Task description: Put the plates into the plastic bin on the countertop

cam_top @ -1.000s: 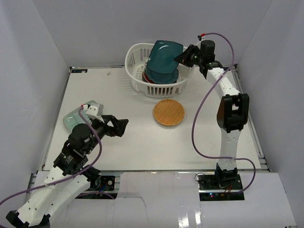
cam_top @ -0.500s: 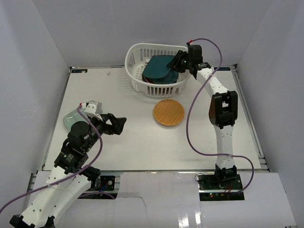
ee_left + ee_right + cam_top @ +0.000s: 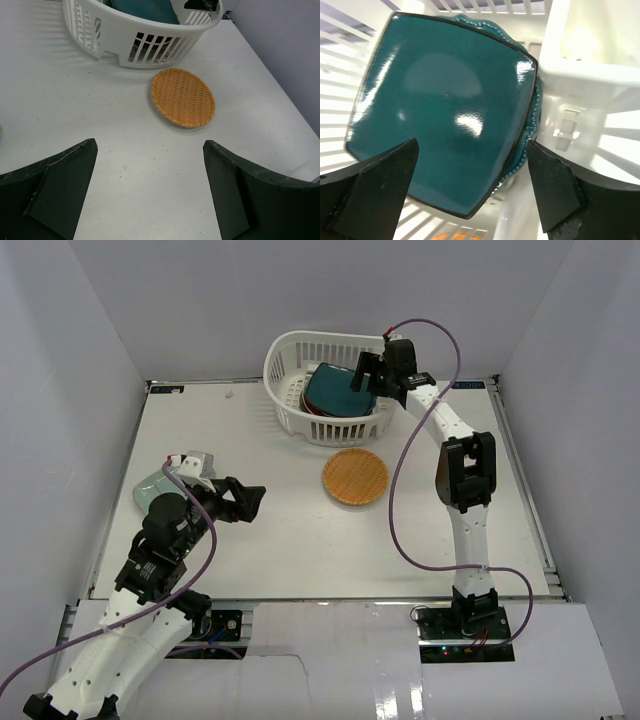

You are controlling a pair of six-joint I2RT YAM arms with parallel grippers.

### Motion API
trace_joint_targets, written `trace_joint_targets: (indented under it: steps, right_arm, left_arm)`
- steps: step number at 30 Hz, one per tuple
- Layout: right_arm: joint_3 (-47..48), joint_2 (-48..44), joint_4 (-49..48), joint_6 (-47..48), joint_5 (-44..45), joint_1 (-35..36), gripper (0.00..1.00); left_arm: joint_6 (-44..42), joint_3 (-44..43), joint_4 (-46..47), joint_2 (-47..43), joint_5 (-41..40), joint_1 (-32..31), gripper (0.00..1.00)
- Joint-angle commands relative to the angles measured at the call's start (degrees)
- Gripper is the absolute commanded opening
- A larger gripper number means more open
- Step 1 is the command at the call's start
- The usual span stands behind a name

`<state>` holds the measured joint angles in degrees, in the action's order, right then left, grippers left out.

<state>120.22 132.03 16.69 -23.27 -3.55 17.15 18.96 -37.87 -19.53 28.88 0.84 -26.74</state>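
The white plastic bin (image 3: 285,345) stands at the back of the countertop (image 3: 270,550). A dark teal square plate (image 3: 330,390) lies in it on top of a stack, and a teal scalloped plate (image 3: 534,131) peeks out beneath. My right gripper (image 3: 366,378) hangs open just over that plate's right edge, by the bin's right rim (image 3: 580,70), holding nothing. An orange woven plate (image 3: 355,477) lies flat in front of the bin. My left gripper (image 3: 252,505) is open and empty above the bare top, left of centre. A pale green oblong plate (image 3: 150,492) lies partly hidden behind the left arm.
Pale grey walls close in the countertop on three sides. In the left wrist view the orange woven plate (image 3: 183,97) and the bin's slotted wall (image 3: 150,47) lie ahead of the open left gripper (image 3: 150,190). A red plate edge (image 3: 305,406) shows low in the bin.
My right gripper lowered the dark teal square plate from tilted to lying in the bin, then opened and let it go. The left arm barely moved.
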Motion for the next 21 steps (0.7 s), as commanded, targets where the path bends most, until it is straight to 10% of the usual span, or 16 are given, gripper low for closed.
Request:
trace_joint_targets:
  steps: [1, 11, 18, 21]
  right_arm:
    - [2.38, -4.5, 3.17, 11.56, 11.27, 1.92, 0.97]
    - [-22.89, -29.4, -15.52, 9.82, -0.18, 3.24, 0.88]
    - [-52.86, -49.92, -25.3, 3.24, -1.03, 2.98, 0.21]
    - [-66.67, -54.5, -27.58, -1.42, -0.32, 1.49, 0.32]
  left_arm:
    - [0.11, 0.25, 0.63, 0.03, 0.92, 0.55, 0.97]
    - [0.37, 0.43, 0.63, 0.82, 0.04, 1.08, 0.97]
    - [0.73, 0.51, 0.9, 1.44, 0.04, 1.78, 0.97]
    - [0.9, 0.51, 1.16, 1.88, 0.3, 2.04, 0.97]
